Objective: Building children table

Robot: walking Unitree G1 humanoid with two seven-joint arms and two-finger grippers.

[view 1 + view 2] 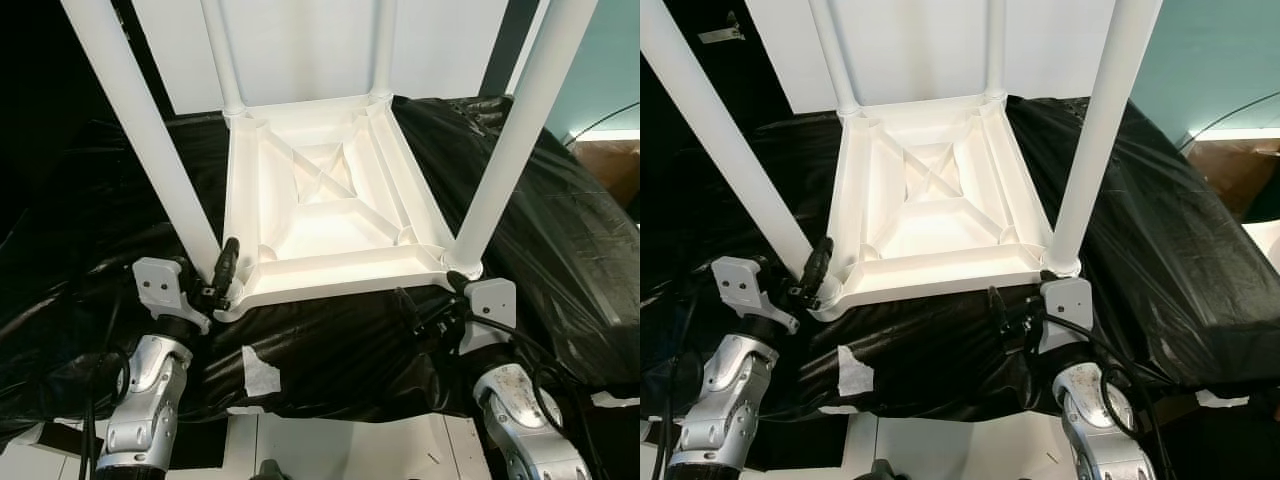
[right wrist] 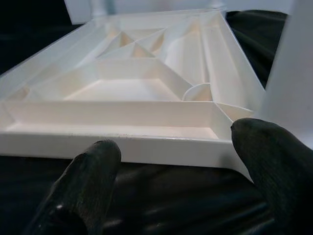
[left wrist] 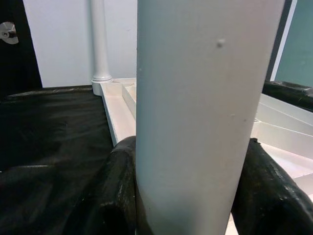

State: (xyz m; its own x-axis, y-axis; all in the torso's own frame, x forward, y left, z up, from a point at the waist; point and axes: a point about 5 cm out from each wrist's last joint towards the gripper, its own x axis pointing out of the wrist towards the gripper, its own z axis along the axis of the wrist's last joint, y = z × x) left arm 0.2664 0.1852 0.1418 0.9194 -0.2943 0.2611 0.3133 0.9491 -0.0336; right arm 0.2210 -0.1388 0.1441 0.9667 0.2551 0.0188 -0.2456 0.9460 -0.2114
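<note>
- Nearest the camera, two silver arms reach forward from below, one on each side of the scene.
- Left gripper [image 1: 222, 272]: at the near left corner of the upturned tabletop, its jaws clenched round the base of the near left leg [image 1: 140, 125]; the left wrist view shows a black finger [image 3: 120, 188] pressed against each side of the white tube.
- Right gripper [image 2: 171, 161]: at the near right corner, jaws released, with the fingers spread apart before the tabletop's near rim and just beside the near right leg [image 1: 1095, 125].
- Black sheet [image 1: 330, 345]: glossy plastic draped over the surface that bears the work, with a patch of white tape [image 1: 260, 372] on its near face.
- White tabletop [image 1: 330, 195]: a plastic children's table lying upside down on the black sheet, its ribbed underside facing up, with diagonal ribs crossing at the centre.
- Far legs [image 1: 222, 50]: two more white tubes stand upright in the far corners, so all four corners carry a leg.
- Behind, a white wall panel [image 1: 910, 45] and, to the right, a teal wall [image 1: 1210, 55].
</note>
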